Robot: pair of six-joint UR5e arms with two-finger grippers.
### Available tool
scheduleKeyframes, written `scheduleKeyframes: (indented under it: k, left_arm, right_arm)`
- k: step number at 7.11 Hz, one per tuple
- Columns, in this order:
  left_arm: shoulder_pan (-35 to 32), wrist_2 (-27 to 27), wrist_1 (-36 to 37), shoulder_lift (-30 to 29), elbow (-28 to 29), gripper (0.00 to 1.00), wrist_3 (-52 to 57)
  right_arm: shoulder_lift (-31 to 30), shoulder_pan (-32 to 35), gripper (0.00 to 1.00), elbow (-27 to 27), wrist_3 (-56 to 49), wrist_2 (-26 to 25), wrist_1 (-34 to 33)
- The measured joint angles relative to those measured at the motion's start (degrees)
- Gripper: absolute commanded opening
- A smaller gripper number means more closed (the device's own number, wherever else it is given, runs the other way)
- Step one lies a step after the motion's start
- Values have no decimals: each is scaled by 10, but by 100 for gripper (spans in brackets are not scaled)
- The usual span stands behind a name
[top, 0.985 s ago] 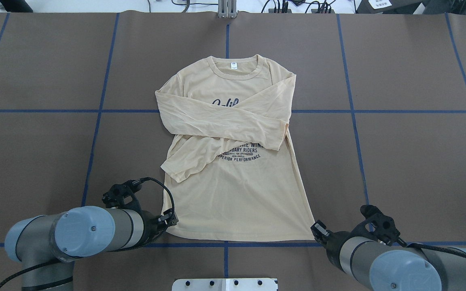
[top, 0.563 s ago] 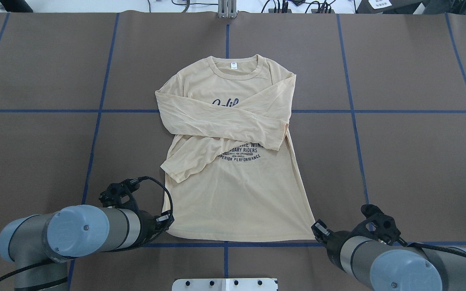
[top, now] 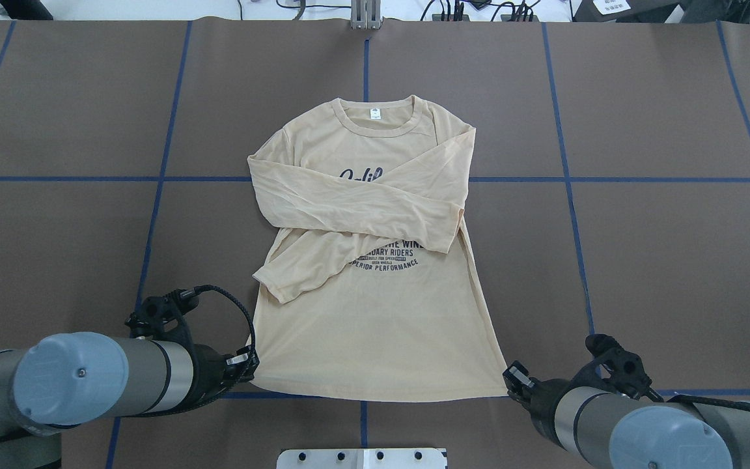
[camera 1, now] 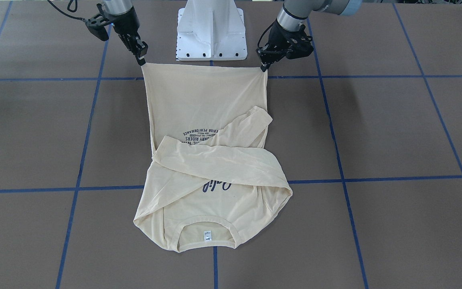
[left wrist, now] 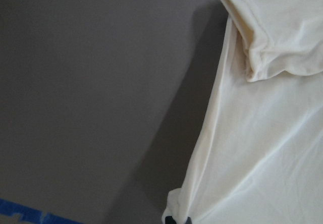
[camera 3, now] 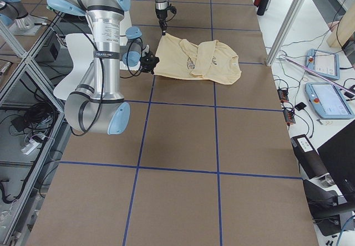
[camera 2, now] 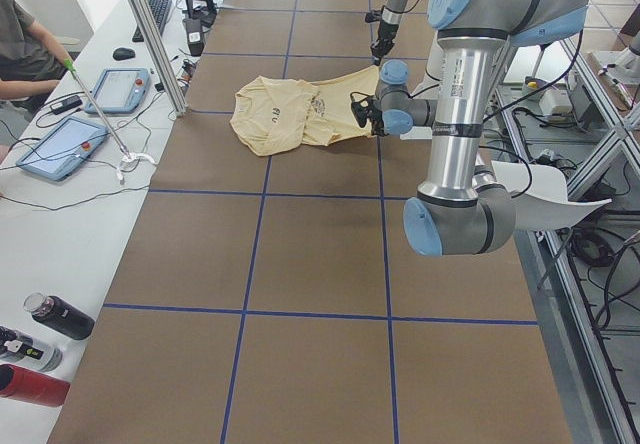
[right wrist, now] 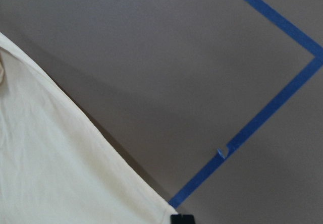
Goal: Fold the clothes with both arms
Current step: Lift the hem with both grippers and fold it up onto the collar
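The cream-yellow shirt [top: 375, 326] lies face up on the brown table, with both sleeves crossed over the navy print and the collar at the far side. My left gripper [top: 248, 365] is shut on the hem's left corner and my right gripper [top: 512, 381] is shut on the hem's right corner. The hem is stretched taut between them and is raised a little off the table. In the front-facing view the shirt [camera 1: 207, 104] hangs from the left gripper [camera 1: 264, 66] and the right gripper [camera 1: 140, 60]. Both wrist views show the shirt's edges [left wrist: 262, 148] [right wrist: 60, 173].
The white pedestal base [camera 1: 211, 32] stands just behind the hem. Blue tape lines [top: 567, 179] cross the brown table cover. A side bench holds tablets [camera 2: 60, 144] and bottles [camera 2: 55, 316], with a seated person at its far end.
Both grippers have pulled back toward the robot with the hem corners, the left one also outward. The hem is wider and tauter. The whole shirt has slid slightly toward the robot.
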Motion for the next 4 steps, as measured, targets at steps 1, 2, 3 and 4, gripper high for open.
scheduleKeyframes:
  k: [1, 2, 3, 4]
  left_arm:
    - [1, -18, 17, 4, -28, 0, 0]
    - [1, -33, 26, 5, -49, 0, 0]
    - [0, -51, 30, 7, -67, 0, -1]
    - [-6, -70, 31, 7, -82, 0, -2]
  right_arm:
    - [-6, -7, 0, 19, 1, 25, 0]
    - [-14, -12, 0, 38, 2, 46, 0]
    - [-22, -9, 0, 58, 2, 66, 0]
    - [-27, 10, 0, 73, 2, 86, 0]
